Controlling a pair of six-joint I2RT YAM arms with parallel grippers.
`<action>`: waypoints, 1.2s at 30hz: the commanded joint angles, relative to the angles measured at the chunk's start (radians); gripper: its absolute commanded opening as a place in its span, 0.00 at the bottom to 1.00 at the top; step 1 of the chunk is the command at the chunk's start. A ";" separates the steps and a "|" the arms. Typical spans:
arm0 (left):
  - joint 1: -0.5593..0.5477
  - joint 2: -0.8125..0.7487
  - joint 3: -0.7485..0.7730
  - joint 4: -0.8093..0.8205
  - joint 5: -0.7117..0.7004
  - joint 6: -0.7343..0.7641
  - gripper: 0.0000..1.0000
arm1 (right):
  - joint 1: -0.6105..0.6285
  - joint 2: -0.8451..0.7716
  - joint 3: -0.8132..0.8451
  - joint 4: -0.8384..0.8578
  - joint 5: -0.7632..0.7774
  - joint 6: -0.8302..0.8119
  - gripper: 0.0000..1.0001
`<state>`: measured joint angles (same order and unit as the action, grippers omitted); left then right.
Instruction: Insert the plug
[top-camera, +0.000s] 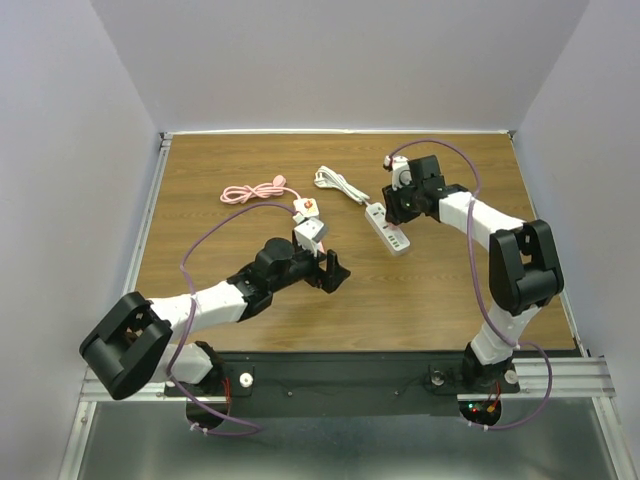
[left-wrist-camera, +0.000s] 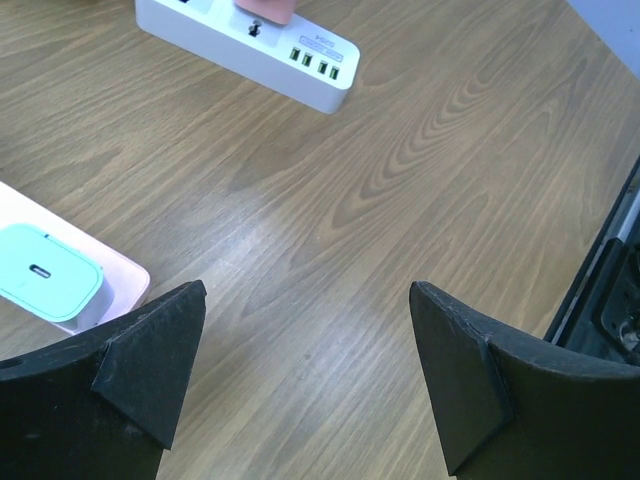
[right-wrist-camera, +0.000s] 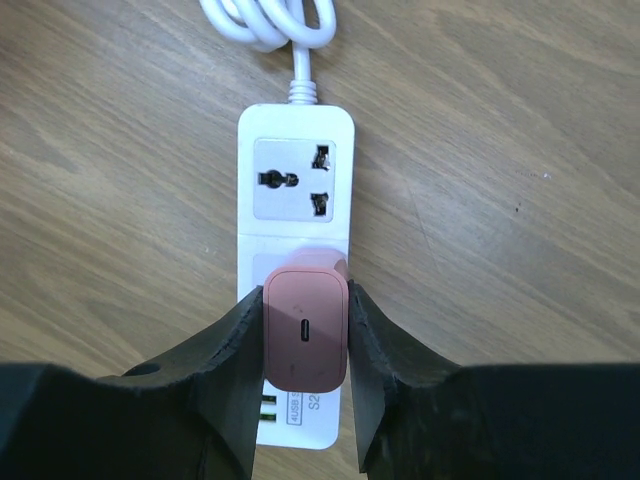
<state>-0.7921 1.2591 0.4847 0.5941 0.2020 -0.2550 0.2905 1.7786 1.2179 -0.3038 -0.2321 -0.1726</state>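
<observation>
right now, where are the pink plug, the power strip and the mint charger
pink plug (right-wrist-camera: 306, 328): right wrist view, top face
power strip (right-wrist-camera: 297, 128): right wrist view, white body near the cord
mint charger (left-wrist-camera: 42, 272): left wrist view, mint face

Left arm reaches low, its pincer (left-wrist-camera: 305, 290) spread wide; right pincer (right-wrist-camera: 305, 295) points down, clamped on the plug (right-wrist-camera: 305, 340)
</observation>
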 joint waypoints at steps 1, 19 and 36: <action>0.019 -0.003 0.040 0.041 0.000 0.010 0.94 | 0.076 0.048 -0.051 -0.054 0.030 0.064 0.00; 0.042 -0.024 0.009 0.044 0.010 0.008 0.94 | 0.174 0.099 -0.023 -0.047 0.088 0.084 0.00; 0.053 -0.038 0.014 0.039 0.014 0.017 0.94 | 0.268 0.097 -0.147 -0.011 0.089 0.170 0.00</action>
<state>-0.7444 1.2514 0.4847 0.5938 0.2028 -0.2520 0.5056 1.7828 1.1446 -0.1291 -0.0967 -0.0574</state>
